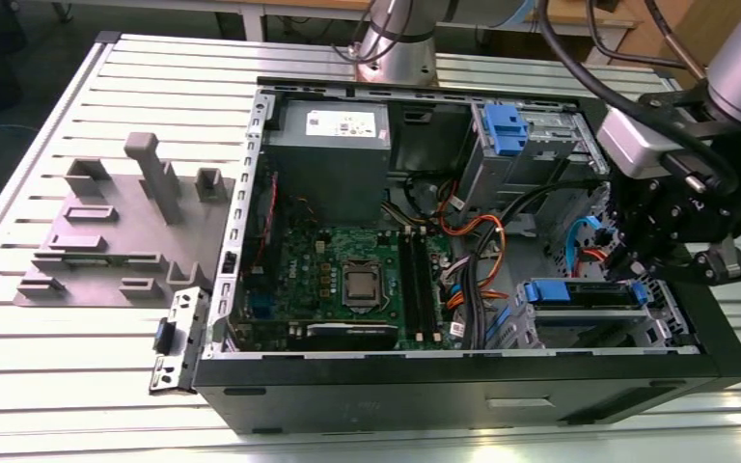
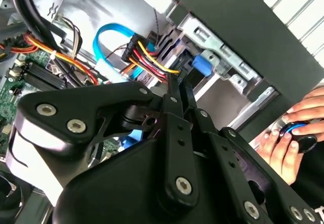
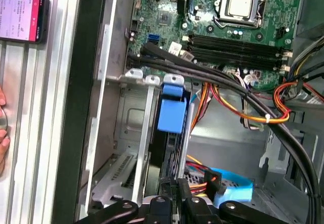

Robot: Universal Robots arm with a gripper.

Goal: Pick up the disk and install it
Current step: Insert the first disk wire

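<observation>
The disk (image 1: 582, 297) lies in the drive cage at the front corner of the open computer case, on the exterior view's right, its blue carrier frame showing at both ends. In the first wrist view the disk (image 3: 169, 155) stands edge-on in the cage slot, with the blue carrier tab at its far end. My gripper (image 1: 633, 262) hangs just above the disk's end nearest the case wall. In both wrist views the black fingers (image 2: 173, 100) lie close together, pointing at the disk's near end. My gripper (image 3: 176, 191) looks shut. Whether the tips touch the disk I cannot tell.
Red, yellow and orange power leads (image 3: 253, 114) and a light blue data cable (image 2: 109, 39) run beside the cage. A small blue bracket (image 1: 505, 129) sits in the upper bay. A grey fixture (image 1: 113, 227) lies outside the case. A person's hand (image 2: 291, 133) rests near the case.
</observation>
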